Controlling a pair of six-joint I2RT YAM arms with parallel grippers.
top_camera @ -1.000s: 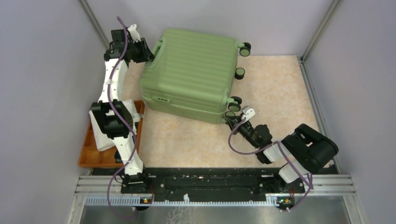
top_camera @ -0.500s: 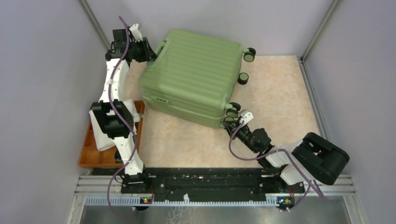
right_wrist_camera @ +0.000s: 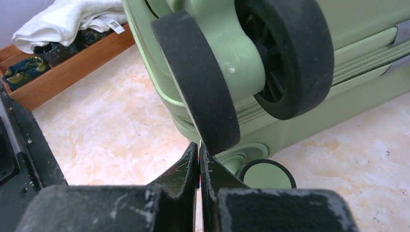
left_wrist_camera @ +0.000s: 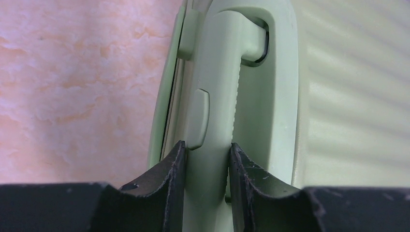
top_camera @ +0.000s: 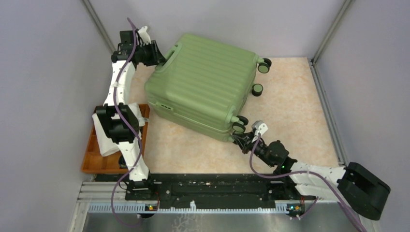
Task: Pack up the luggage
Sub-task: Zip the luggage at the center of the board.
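Note:
The luggage [top_camera: 203,84], a light-green ribbed hard-shell suitcase, lies closed on the table, skewed. My left gripper [top_camera: 159,57] is at its far-left end, shut on the green handle [left_wrist_camera: 217,96]; both fingers [left_wrist_camera: 171,188] clamp the handle bar. My right gripper [top_camera: 240,139] is at the near right corner, jaws closed with nothing between them, tips just under a black wheel [right_wrist_camera: 198,77] of the luggage [right_wrist_camera: 358,58]. Another wheel [right_wrist_camera: 268,175] lies low beside the fingers.
An orange-brown tray [top_camera: 92,162] with a white towel [top_camera: 104,133] sits at the left edge under the left arm; it also shows in the right wrist view [right_wrist_camera: 72,67]. Two wheels [top_camera: 264,67] stick out on the luggage's right. Grey walls enclose the table.
The luggage has turned and shifted, its wheels moving toward the near edge. My left gripper moved with the handle. My right arm stretched out lower, its gripper following the near wheel.

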